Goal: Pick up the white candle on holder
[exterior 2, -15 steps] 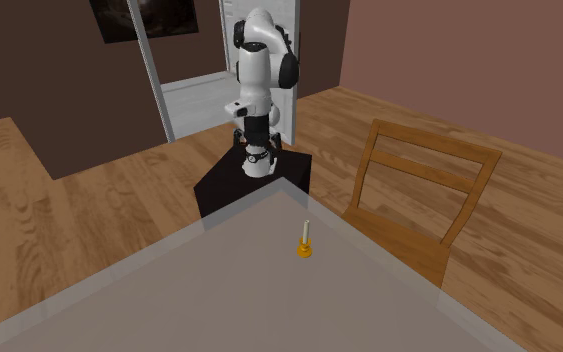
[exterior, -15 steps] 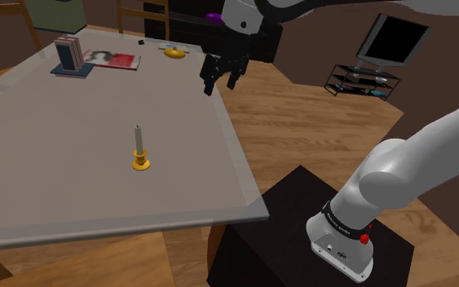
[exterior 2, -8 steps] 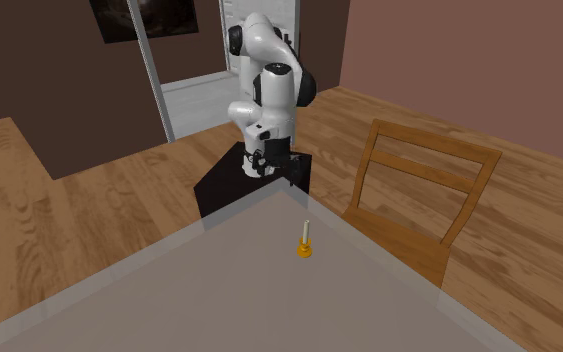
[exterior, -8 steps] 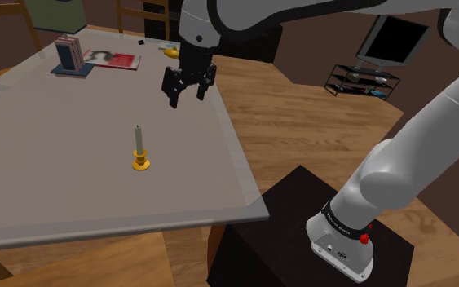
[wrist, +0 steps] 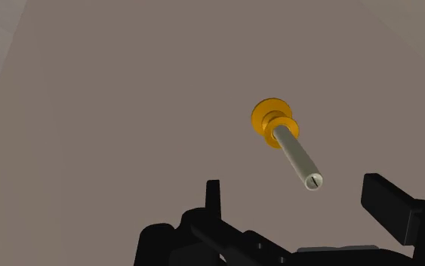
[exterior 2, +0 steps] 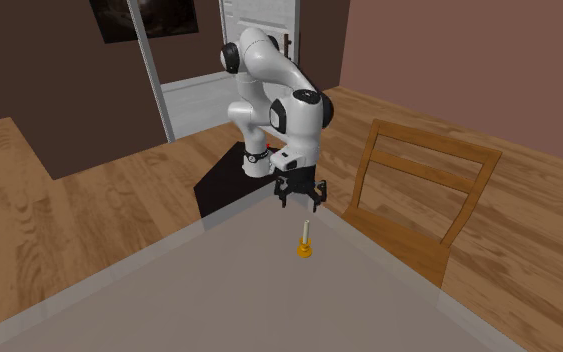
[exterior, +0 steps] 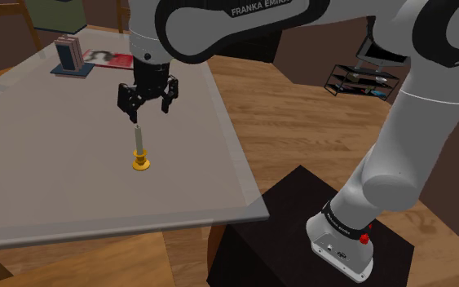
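A few books (exterior: 70,55) stand at the far end of the table (exterior: 40,163), on the shoulder view's left. Moving right, the pale candle (exterior: 139,139) stands upright in its orange holder (exterior: 141,161) mid-table. The black gripper (exterior: 149,112) hangs just above it, fingers spread wide, gripping nothing. The stand (exterior: 284,220) sits lower right.

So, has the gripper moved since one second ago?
Yes. In the shoulder view the gripper went left and down, from over the right edge of the table to just above the candle.
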